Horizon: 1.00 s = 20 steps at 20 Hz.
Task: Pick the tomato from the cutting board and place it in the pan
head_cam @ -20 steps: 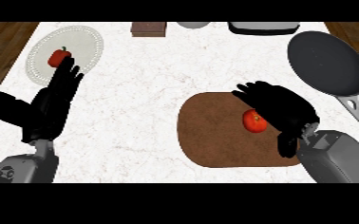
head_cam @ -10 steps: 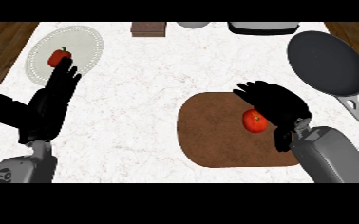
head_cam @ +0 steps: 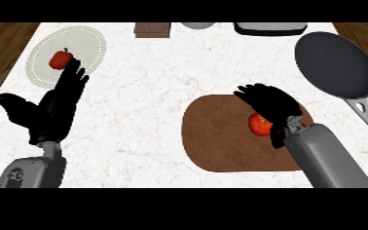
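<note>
A red tomato point(head_cam: 258, 124) lies on the brown cutting board point(head_cam: 223, 141) at the lower right of the counter. My right hand point(head_cam: 273, 106) sits right over and beside it, fingers curved over the top and thumb coming down at its right side, hiding part of it. The tomato still rests on the board. The dark grey pan point(head_cam: 333, 68) lies at the right edge, its handle running toward the lower right. My left hand point(head_cam: 54, 108) rests open at the left, fingers up.
A white plate point(head_cam: 79, 44) at the far left holds a red pepper point(head_cam: 60, 58). Along the back edge stand a brown box point(head_cam: 152, 29), a grey bowl point(head_cam: 197, 25) and a pale appliance point(head_cam: 269, 28). White marble counter lies between board and plate.
My right hand has shifted slightly toward the upper left and closed in round the tomato. The tomato and my left hand have stayed in place.
</note>
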Each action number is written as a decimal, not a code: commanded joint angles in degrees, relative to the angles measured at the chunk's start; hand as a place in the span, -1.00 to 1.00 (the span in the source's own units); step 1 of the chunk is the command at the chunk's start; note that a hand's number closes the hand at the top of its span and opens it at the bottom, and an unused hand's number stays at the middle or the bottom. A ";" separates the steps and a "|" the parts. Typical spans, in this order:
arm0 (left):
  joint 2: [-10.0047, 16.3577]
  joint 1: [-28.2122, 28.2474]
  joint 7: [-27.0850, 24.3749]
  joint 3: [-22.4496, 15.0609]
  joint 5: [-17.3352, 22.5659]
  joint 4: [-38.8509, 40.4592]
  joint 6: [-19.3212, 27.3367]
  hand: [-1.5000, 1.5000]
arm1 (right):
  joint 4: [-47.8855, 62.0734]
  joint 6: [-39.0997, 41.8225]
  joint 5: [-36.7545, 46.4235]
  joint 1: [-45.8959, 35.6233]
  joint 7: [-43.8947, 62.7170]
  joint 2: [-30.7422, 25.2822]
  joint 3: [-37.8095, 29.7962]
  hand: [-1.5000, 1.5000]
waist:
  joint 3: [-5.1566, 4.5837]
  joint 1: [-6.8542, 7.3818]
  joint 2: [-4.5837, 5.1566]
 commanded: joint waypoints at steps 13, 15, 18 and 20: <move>-2.69 -3.46 2.04 1.04 -2.33 1.22 -0.14 0.00 | 11.07 -10.51 6.08 0.36 -9.42 5.27 -0.61 1.00 | 0.01 -0.16 0.03; -2.18 0.04 -0.09 1.58 -2.19 0.30 -1.92 0.00 | 10.60 -10.21 6.22 0.81 -9.49 6.87 -0.58 1.00 | 0.00 -0.06 -0.02; -1.47 -0.38 4.10 1.99 -1.83 -4.36 -1.09 0.00 | 11.97 -8.88 5.84 -1.91 -9.10 8.82 -1.81 1.00 | 0.01 0.17 -0.05; -0.30 -1.65 1.41 4.30 -0.43 0.02 -3.61 0.00 | 13.14 -11.34 6.85 0.08 -13.16 4.82 -2.66 1.00 | 0.00 -0.04 -0.01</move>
